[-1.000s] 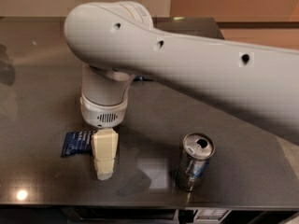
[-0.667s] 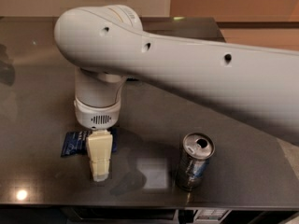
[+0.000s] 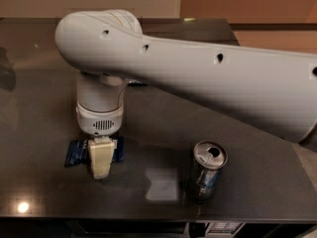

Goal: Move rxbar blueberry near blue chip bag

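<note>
The rxbar blueberry (image 3: 76, 152) is a small flat dark-blue wrapper lying on the dark table (image 3: 44, 113) at the front left. My gripper (image 3: 101, 158) hangs straight down from the big white arm (image 3: 198, 78) and sits over the middle of the bar, covering part of it. Whether it touches the bar I cannot tell. A dark shape (image 3: 6, 69) shows at the far left edge; I cannot tell whether it is the blue chip bag.
An opened drink can (image 3: 208, 170) stands upright at the front right, well apart from the bar. The table's front edge (image 3: 148, 216) runs just below the bar and can. The arm spans the right half of the view.
The gripper has moved left and slightly back, from beside the bar's right end to over its middle. The bar and the can have not moved.
</note>
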Controlling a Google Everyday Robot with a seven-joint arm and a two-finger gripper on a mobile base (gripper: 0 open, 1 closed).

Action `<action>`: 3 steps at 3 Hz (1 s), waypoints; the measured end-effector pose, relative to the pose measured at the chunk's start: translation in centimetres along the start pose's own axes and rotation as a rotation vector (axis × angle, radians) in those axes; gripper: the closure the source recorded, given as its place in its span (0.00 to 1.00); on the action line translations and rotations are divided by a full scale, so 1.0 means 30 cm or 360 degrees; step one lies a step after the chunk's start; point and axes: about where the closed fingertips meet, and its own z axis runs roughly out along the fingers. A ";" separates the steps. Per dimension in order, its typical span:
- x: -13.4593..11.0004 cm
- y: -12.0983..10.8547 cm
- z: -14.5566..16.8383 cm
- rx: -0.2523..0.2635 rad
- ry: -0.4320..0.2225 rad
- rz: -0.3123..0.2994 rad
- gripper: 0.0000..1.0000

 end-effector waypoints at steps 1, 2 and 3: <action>-0.005 0.001 -0.018 0.0000 0.0000 0.0000 0.64; -0.007 0.001 -0.030 0.0000 0.0000 0.0000 0.88; 0.053 -0.023 -0.111 0.0018 -0.0054 0.0063 1.00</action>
